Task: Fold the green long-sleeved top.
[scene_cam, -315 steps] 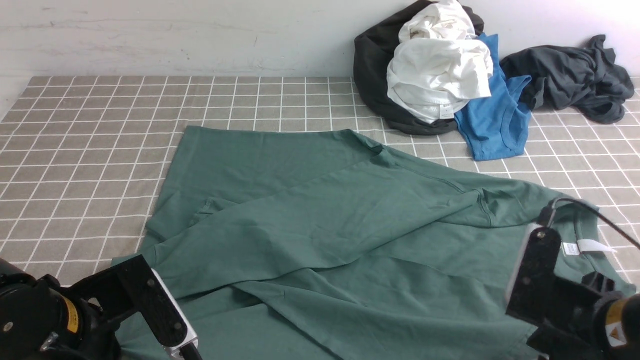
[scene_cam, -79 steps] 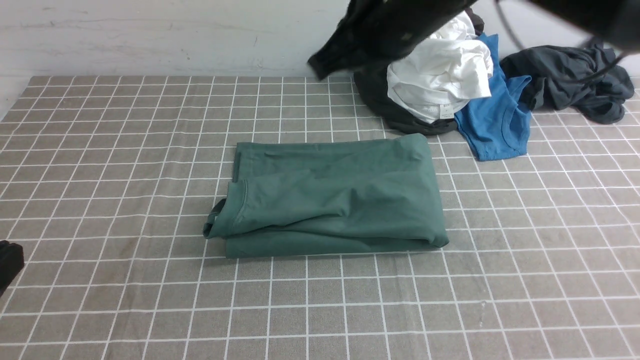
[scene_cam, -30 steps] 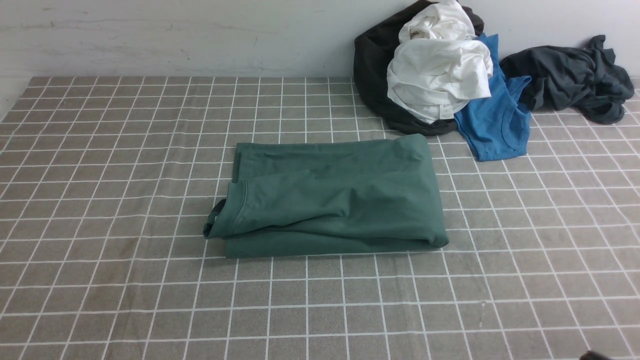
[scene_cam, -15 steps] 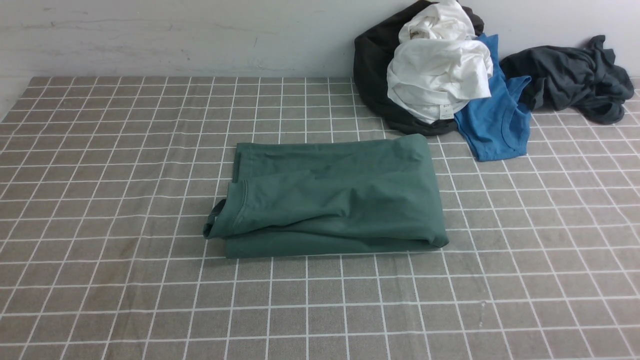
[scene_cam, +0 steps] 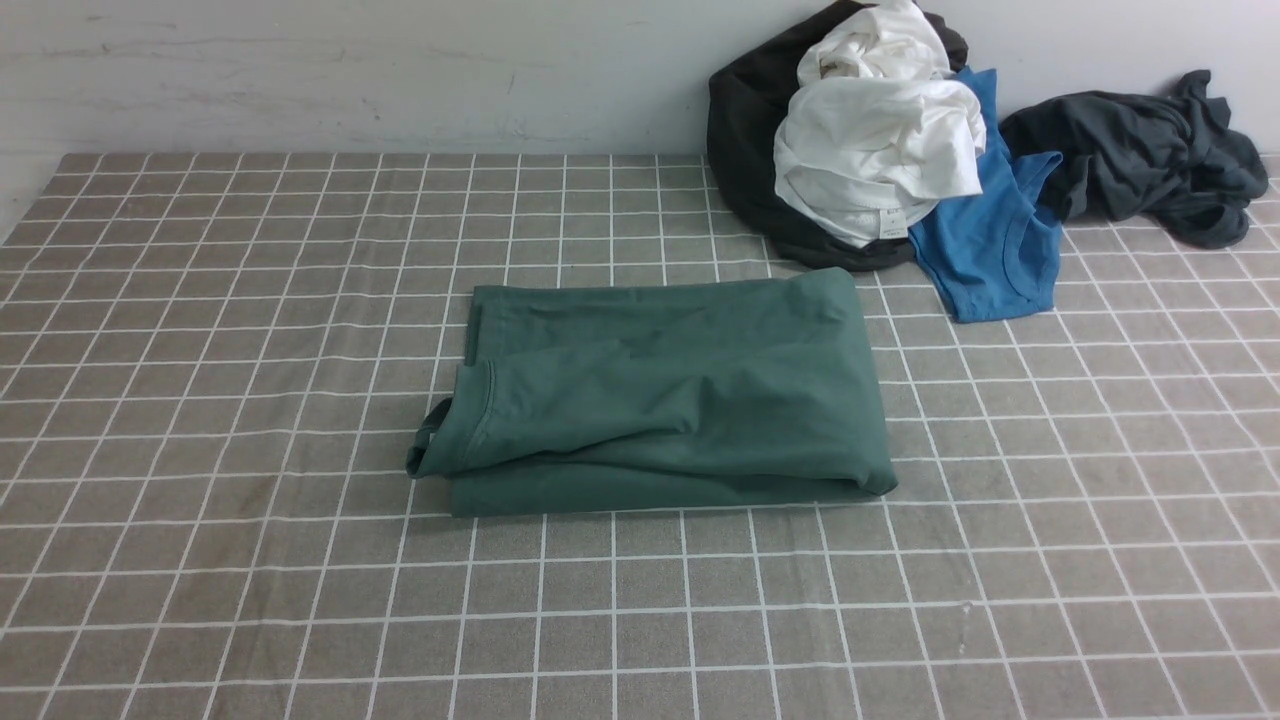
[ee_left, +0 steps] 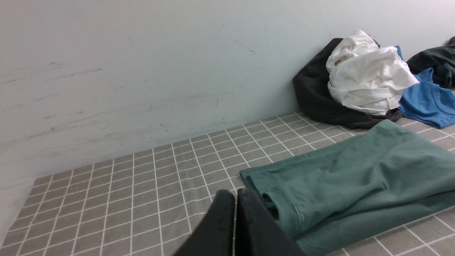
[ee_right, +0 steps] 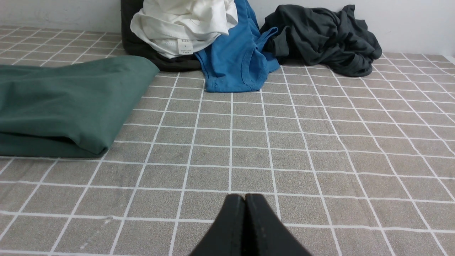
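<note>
The green long-sleeved top [scene_cam: 665,390] lies folded into a compact rectangle in the middle of the checked table cloth, a sleeve cuff poking out at its left end. It also shows in the left wrist view [ee_left: 355,181] and the right wrist view [ee_right: 67,103]. Neither arm appears in the front view. My left gripper [ee_left: 236,192] is shut and empty, hovering off the top's cuff end. My right gripper [ee_right: 245,196] is shut and empty over bare cloth, well away from the top's other end.
A pile of clothes sits at the back right against the wall: a black garment [scene_cam: 745,130], a white one [scene_cam: 880,140], a bright blue sleeveless top [scene_cam: 990,240] and a dark grey garment [scene_cam: 1140,150]. The checked cloth [scene_cam: 200,300] covers the table.
Since the oldest frame the top went from spread out to folded, and both arms withdrew from the front view. Over the last second nothing has visibly changed.
</note>
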Motion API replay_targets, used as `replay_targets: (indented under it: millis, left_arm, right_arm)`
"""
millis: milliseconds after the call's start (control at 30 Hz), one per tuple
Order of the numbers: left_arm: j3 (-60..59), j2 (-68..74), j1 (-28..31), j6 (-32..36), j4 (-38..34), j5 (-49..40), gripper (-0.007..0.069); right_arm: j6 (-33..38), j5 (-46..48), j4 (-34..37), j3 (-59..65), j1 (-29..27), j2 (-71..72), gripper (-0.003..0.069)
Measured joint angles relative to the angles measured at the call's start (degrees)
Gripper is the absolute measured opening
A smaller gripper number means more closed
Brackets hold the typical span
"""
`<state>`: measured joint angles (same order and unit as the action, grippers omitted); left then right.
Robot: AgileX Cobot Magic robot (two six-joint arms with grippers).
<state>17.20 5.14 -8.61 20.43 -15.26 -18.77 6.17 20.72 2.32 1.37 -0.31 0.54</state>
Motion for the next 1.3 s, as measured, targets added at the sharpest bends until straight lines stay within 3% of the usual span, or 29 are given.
replay_targets:
  millis: [133,233,400,500,1300]
  left_arm:
    - [-3.12,-3.86,1.45,0.0,0.84,0.36,-0.0007]
    - [-7.22,-5.75,4.15,-2.51,7.87,1.18,-0.0007]
    - [-16.17,-5.9,7.07,-16.35,12.89,3.07,-0.0007]
    - [-18.6,-5.9,7.16,-19.8,13.53,-0.04,-0.0007]
    - [-18.72,-5.9,7.23,-20.43,12.86,-2.33,-0.0007]
  right_arm:
    - [0.0,0.0,0.0,0.0,0.0,0.0,-0.0014]
    - [0.0,0.07,0.13,0.0,0.0,0.0,-0.0014]
    - [0.0,0.12,0.13,0.0,0.0,0.0,-0.0014]
    - [0.0,0.12,0.13,0.0,0.0,0.0,-0.0014]
    - [0.0,0.16,0.26,0.0,0.0,0.0,-0.0014]
